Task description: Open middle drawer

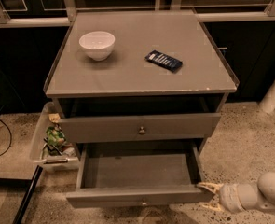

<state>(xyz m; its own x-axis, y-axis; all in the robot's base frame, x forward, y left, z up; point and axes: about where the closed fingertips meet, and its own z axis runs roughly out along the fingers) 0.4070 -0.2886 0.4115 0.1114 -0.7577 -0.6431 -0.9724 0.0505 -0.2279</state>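
The grey cabinet has the middle drawer [138, 171] pulled far out toward me; its flat front carries a small round knob [144, 201], and its inside looks empty. The uppermost drawer [104, 129], with a taller front and its own knob, stands only slightly out above it. The lowest drawer is hidden under the open one. My gripper [210, 197] is at the lower right, right at the right end of the middle drawer's front. Its pale fingers [208, 186] are spread apart and hold nothing.
On the cabinet top [141, 73] sit a white bowl [97, 45] and a dark blue flat packet [163, 60]. A white bin [53, 141] with snack packs stands left of the cabinet. A white post [274, 94] stands at the right, on speckled floor.
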